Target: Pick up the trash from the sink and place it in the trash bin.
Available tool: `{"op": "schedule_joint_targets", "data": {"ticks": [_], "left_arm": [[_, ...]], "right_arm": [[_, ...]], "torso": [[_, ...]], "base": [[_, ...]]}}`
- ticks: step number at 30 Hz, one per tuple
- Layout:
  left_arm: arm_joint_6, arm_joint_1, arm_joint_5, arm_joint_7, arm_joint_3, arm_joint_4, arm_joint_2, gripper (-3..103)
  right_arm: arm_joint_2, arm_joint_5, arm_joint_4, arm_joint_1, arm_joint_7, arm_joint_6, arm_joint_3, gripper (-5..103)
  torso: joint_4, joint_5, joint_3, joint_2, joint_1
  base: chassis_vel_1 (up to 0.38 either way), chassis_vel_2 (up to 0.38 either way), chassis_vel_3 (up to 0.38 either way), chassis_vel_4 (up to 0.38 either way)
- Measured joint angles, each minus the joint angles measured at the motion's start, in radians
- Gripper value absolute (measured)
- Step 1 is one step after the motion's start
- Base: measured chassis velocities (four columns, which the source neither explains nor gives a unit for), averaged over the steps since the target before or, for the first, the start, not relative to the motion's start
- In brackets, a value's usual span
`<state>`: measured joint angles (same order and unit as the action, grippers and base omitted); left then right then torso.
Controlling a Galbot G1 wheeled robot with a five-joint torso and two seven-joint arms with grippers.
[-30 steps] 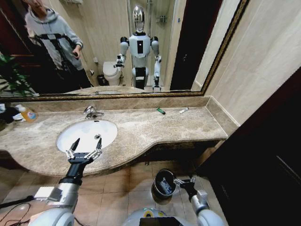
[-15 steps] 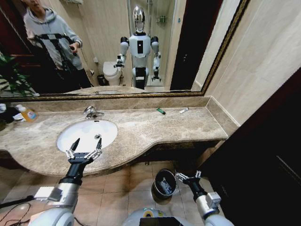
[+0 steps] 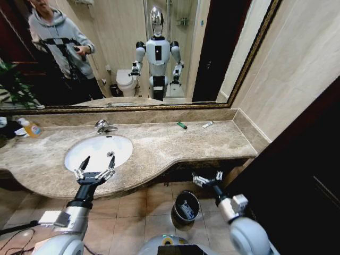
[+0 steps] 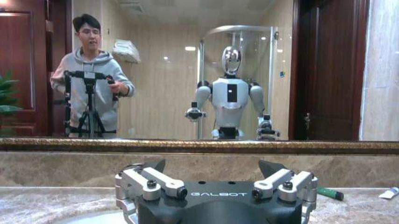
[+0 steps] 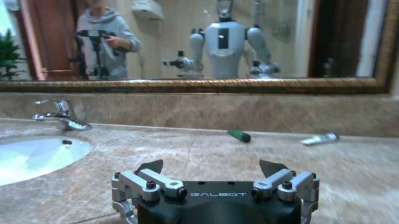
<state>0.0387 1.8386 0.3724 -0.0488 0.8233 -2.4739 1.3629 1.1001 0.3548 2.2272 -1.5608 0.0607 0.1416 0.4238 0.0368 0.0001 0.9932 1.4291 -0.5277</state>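
Note:
The white oval sink point(image 3: 98, 152) sits in the marble counter, and my left gripper point(image 3: 94, 169) hovers open over its front rim with nothing between its fingers. A small green piece point(image 3: 181, 125) and a white tube point(image 3: 207, 125) of trash lie on the counter near the back wall. The right wrist view shows the green piece point(image 5: 238, 135), the tube point(image 5: 318, 138) and the sink point(image 5: 37, 156) ahead of my right gripper point(image 5: 212, 168). My right gripper point(image 3: 207, 179) stands open and empty at the counter's front edge, above and right of the black trash bin point(image 3: 186, 207), which holds white bits.
A chrome tap point(image 3: 103, 126) stands behind the basin. At the far left, a clear bottle with an orange label point(image 3: 31, 127) rests on the counter. A large mirror lines the back wall. A dark wooden door point(image 3: 297, 175) is close on the right.
My right gripper has risen from beside the bin on the floor up to the counter's front edge. The left arm has not moved.

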Motion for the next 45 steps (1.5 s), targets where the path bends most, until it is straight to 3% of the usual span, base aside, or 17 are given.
{"op": "schedule_joint_targets", "data": {"ticks": [4,12,19,21,36,45], "left_arm": [[0.000,0.000,0.000,0.000,0.000,0.000,0.000,100],[0.000,0.000,0.000,0.000,0.000,0.000,0.000,100],[0.000,0.000,0.000,0.000,0.000,0.000,0.000,100],[0.000,0.000,0.000,0.000,0.000,0.000,0.000,100],[0.000,0.000,0.000,0.000,0.000,0.000,0.000,100],[0.000,0.000,0.000,0.000,0.000,0.000,0.000,100]], "right_arm": [[-0.044,0.048,-0.115,0.175,-0.020,0.020,-0.052,100],[-0.059,0.109,-0.287,0.462,-0.026,0.045,-0.171,100],[-0.012,0.113,-0.492,0.667,-0.042,0.040,-0.275,100],[0.042,0.070,-0.610,0.786,-0.054,0.025,-0.314,100],[0.183,-0.027,-0.957,1.007,-0.103,-0.072,-0.373,100],[0.176,-0.038,-1.068,1.034,-0.117,-0.103,-0.303,100]], "torso": [[0.0000,0.0000,0.000,0.000,0.000],[0.0002,-0.0003,0.000,0.000,0.000],[0.0000,0.0000,0.000,0.000,0.000],[0.0001,-0.0001,0.000,0.000,0.000],[0.0001,-0.0002,0.000,0.000,0.000],[-0.0005,0.0000,0.000,0.000,0.000]], "base": [[0.000,0.000,0.000,0.000],[0.000,0.000,0.000,0.000],[0.000,0.000,0.000,0.000],[0.000,0.000,0.000,0.000],[0.000,0.000,0.000,0.000],[0.000,0.000,0.000,0.000]]}}
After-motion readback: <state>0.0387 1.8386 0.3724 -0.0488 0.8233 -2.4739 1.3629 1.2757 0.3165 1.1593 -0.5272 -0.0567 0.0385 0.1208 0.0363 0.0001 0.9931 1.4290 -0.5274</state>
